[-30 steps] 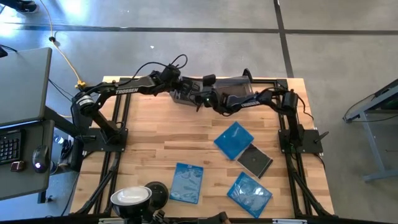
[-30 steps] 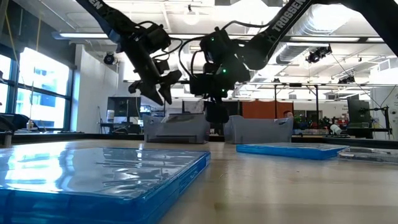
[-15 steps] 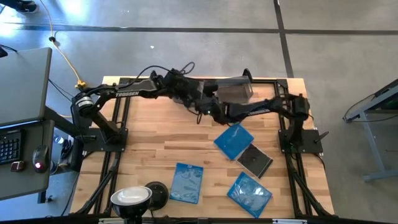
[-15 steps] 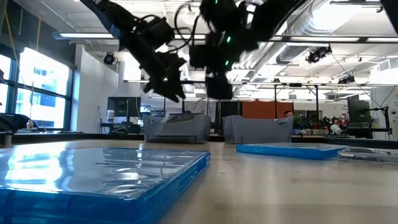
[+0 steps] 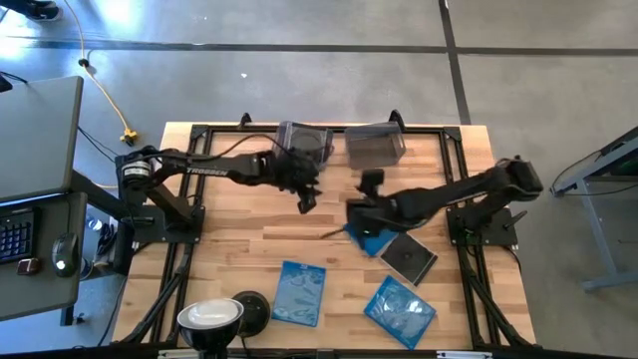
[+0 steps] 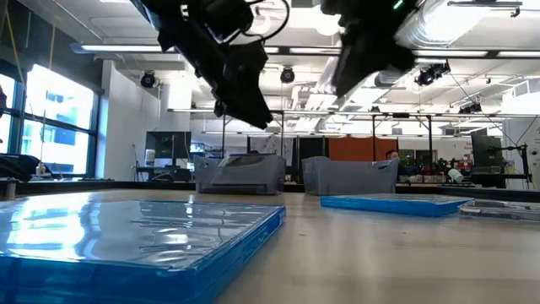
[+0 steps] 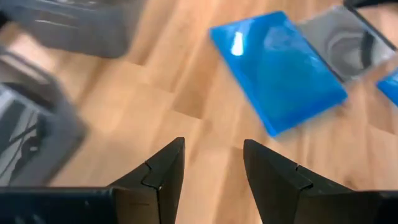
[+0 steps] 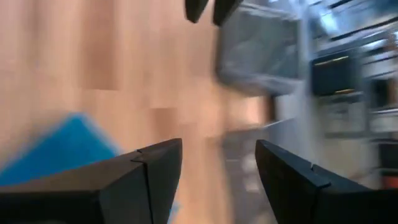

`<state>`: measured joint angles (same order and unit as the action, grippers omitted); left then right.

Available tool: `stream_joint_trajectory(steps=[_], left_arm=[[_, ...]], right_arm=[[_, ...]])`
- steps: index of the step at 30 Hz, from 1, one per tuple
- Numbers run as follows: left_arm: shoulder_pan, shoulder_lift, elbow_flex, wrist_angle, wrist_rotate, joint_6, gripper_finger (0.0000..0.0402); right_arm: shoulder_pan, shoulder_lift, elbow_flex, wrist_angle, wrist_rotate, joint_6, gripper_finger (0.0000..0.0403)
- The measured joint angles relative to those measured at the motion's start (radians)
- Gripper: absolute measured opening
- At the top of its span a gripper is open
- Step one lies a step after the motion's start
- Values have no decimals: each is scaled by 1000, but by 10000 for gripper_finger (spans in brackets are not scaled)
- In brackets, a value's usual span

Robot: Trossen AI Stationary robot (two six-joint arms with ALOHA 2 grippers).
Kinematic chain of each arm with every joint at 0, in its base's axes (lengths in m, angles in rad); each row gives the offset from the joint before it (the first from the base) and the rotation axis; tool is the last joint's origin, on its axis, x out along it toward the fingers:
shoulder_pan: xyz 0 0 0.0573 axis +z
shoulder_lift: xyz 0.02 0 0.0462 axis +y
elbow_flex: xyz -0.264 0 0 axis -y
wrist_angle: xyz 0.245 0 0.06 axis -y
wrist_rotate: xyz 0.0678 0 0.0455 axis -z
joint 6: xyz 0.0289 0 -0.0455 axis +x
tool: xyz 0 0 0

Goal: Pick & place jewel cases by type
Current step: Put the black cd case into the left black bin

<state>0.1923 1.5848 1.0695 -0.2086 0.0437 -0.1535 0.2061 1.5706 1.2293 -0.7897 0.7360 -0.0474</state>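
Three translucent blue jewel cases lie flat on the table: one mid-right point(image 5: 379, 229), two near the near edge point(image 5: 300, 292) point(image 5: 400, 309). A dark grey case point(image 5: 410, 257) lies beside the mid-right blue one. My left gripper point(image 5: 307, 196) hovers open and empty over bare wood in the table's middle; its wrist view shows the blue case point(image 7: 277, 68) and the dark case point(image 7: 348, 37) ahead of it. My right gripper point(image 5: 354, 214) hovers open and empty at the left edge of the mid-right blue case point(image 8: 56, 155).
Two smoky-grey bins point(image 5: 304, 143) point(image 5: 376, 146) stand side by side at the far edge. A round lamp-like object point(image 5: 210, 317) sits at the near left edge. Black frame rails run along both sides of the table. Bare wood shows left of centre point(image 5: 239, 239).
Both grippers have left the bins at the far edge and moved toward the near edge, into the table's middle. The right gripper has swung over to the mid-right blue case. The cases and bins have stayed where they were.
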Motion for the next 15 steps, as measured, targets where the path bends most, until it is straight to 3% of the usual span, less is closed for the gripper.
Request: stream_joint_trajectory(steps=[9, 15], left_arm=[[-149, 28, 0, 66, 0, -30, 162], [-263, 112, -1, 208, 2, 114, 162]], right_arm=[[138, -93, 0, -334, -347, 537, 199], [198, -102, -45, -528, -379, 792, 199]])
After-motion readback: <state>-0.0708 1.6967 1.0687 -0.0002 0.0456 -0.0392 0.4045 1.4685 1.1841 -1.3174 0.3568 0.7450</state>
